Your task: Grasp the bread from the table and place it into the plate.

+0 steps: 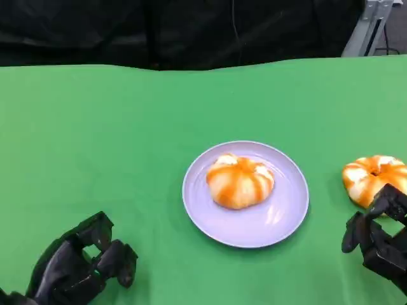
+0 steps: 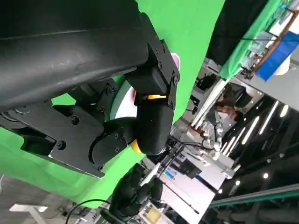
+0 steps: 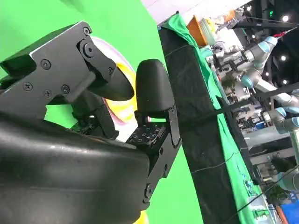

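I am resting my left hand [image 1: 76,267] low over the green table [image 1: 95,146], close to its near edge and toward the left corner. Its fingers [image 1: 121,260] are curling loosely inward with a gap between them, and they are holding nothing. Through my left wrist view the same hand [image 2: 140,116] is spreading across the green cloth, and a sliver of the plate [image 2: 175,59] is peeking out past it.

I am keeping my right hand [image 1: 378,238] near the table's right edge, just in front of the bun [image 1: 374,178] that is lying on the cloth there. My fingers [image 1: 388,202] are standing apart and reaching up toward that bun; whether a fingertip is touching it I cannot tell, but nothing is gripped between them. In my right wrist view the hand [image 3: 126,102] is showing open fingers, with a patch of orange and white bread [image 3: 122,100] and the pale plate rim [image 3: 100,45] lying beyond them.

The lavender plate [image 1: 286,216] is sitting around the middle of the table, well apart from my left hand and nearer my right. A second bun [image 1: 240,181], glazed orange with white streaks, is lying inside it, slightly toward the far side.
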Available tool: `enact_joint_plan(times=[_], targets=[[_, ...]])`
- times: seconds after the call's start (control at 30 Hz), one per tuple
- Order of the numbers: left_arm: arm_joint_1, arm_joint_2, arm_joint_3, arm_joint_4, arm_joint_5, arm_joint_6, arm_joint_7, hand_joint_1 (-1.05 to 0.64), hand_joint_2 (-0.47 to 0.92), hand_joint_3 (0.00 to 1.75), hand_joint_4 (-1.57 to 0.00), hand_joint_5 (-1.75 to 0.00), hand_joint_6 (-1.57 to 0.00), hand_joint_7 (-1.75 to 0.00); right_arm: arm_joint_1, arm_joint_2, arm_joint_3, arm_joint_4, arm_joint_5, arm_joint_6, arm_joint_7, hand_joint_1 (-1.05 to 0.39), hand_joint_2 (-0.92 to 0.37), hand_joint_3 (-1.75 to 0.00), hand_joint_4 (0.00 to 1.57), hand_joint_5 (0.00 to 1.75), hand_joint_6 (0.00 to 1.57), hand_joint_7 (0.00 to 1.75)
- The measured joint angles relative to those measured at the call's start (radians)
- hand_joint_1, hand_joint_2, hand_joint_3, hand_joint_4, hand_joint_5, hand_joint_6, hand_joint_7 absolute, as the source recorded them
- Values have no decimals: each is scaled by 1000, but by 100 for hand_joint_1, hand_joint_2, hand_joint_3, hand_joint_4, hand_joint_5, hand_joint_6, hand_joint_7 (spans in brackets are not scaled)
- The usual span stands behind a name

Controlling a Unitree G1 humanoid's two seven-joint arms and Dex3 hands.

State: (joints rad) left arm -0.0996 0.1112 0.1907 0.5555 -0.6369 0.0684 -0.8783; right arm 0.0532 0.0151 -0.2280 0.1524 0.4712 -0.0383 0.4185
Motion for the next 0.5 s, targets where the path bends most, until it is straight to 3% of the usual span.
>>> enact_joint_plan(times=[0.17, 0.27, 0.37, 0.43, 0.5], targets=[[-42, 0, 26, 29, 0, 26, -32, -14, 61, 81, -84, -175, -83, -167, 0, 1, 1, 0, 0, 0, 0, -6, -47, -129, 88, 175, 78, 156], [-50, 0, 37, 36, 0, 38, -42, -16, 67, 64, -83, -175, -82, -169, 2, 2, 1, 0, 0, 0, 0, -6, -47, -129, 88, 175, 78, 155], [-53, 1, 45, 42, 1, 50, -60, -15, 70, 58, -84, -175, -83, -168, 4, 3, 2, -2, -1, 0, 0, -6, -47, -129, 88, 175, 78, 155], [-53, 1, 48, 42, 1, 54, -62, -12, 64, 76, -85, -175, -84, -167, 7, 4, 3, -8, -1, 0, 0, -6, -47, -129, 88, 175, 78, 155], [-53, 0, 49, 41, 4, 59, -60, -12, 62, 82, -85, -175, -85, -167, 8, 4, 3, -11, -1, 0, 0, -6, -47, -129, 88, 175, 78, 155]])
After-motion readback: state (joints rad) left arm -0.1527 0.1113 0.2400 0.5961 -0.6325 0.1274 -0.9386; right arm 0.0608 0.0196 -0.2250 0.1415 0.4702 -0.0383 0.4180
